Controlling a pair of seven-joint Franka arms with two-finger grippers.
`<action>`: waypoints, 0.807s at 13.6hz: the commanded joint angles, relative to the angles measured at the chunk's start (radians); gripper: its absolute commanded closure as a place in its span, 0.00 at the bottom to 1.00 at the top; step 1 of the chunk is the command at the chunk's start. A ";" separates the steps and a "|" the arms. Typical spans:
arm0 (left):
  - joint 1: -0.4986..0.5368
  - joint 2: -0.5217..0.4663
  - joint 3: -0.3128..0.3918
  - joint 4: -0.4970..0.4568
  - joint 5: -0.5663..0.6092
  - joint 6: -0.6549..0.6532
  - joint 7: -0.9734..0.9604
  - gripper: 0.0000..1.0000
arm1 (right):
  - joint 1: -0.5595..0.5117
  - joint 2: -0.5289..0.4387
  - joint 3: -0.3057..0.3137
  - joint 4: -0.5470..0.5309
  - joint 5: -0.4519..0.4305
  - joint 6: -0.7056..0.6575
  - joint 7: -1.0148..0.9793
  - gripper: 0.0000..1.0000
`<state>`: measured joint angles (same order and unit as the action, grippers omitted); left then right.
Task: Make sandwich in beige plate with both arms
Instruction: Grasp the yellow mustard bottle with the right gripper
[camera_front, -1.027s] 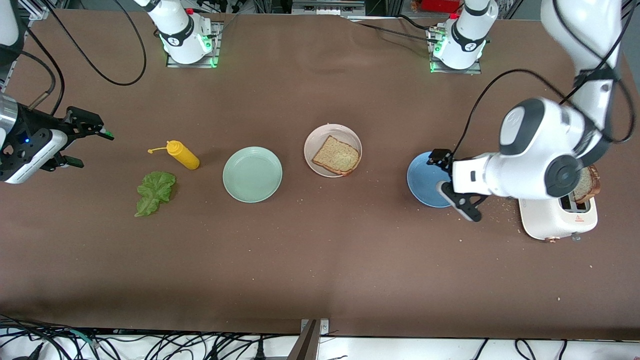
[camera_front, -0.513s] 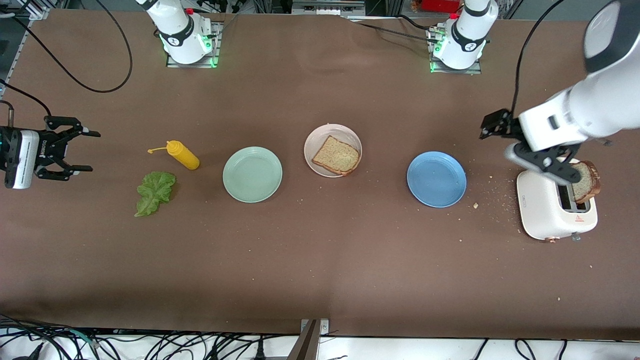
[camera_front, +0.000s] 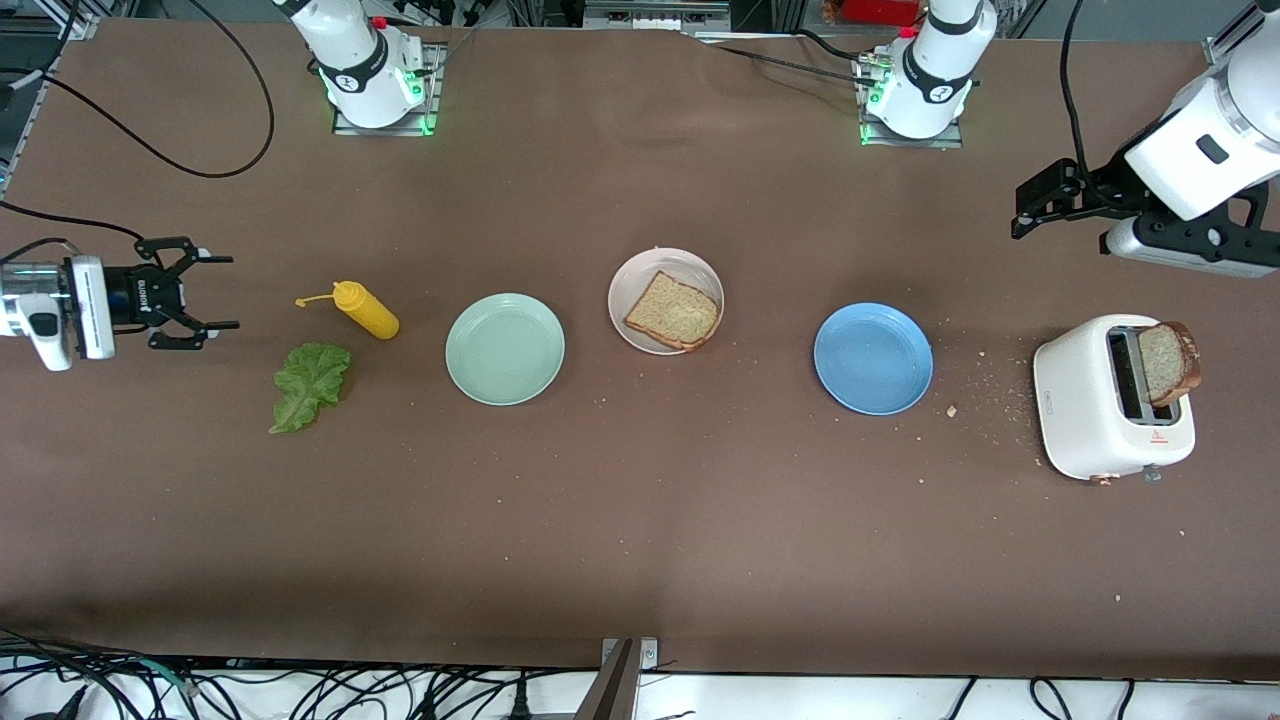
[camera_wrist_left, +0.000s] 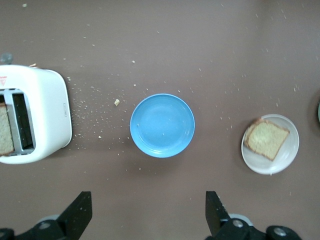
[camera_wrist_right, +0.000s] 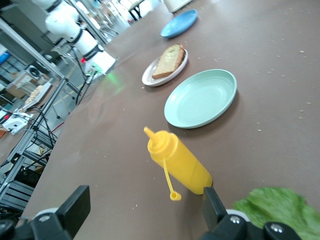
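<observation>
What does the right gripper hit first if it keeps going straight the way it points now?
Probably the yellow squeeze bottle. The right gripper, open, points along the table toward it; the lettuce leaf lies just off that line. Its height is unclear, so it might pass over.

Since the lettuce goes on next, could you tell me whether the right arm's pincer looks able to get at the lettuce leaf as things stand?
Probably yes. The right pincer is open, holds nothing and hovers close by the lettuce leaf, which lies flat on the table, apart from the yellow squeeze bottle beside it. Nothing covers the leaf.
</observation>
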<state>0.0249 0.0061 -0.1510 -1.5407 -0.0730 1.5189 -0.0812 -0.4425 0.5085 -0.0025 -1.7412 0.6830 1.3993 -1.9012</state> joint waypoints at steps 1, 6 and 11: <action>0.020 -0.129 -0.047 -0.158 0.031 0.051 -0.045 0.00 | -0.036 0.103 0.012 -0.015 0.049 -0.020 -0.171 0.00; 0.024 -0.089 -0.051 -0.130 0.065 0.014 -0.043 0.00 | -0.044 0.200 0.015 -0.024 0.050 -0.016 -0.422 0.00; 0.023 -0.092 -0.053 -0.128 0.096 0.009 -0.045 0.00 | -0.021 0.280 0.062 -0.026 0.052 -0.009 -0.576 0.00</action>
<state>0.0367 -0.0808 -0.1898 -1.6697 -0.0054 1.5333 -0.1142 -0.4661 0.7556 0.0305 -1.7675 0.7142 1.3964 -2.4233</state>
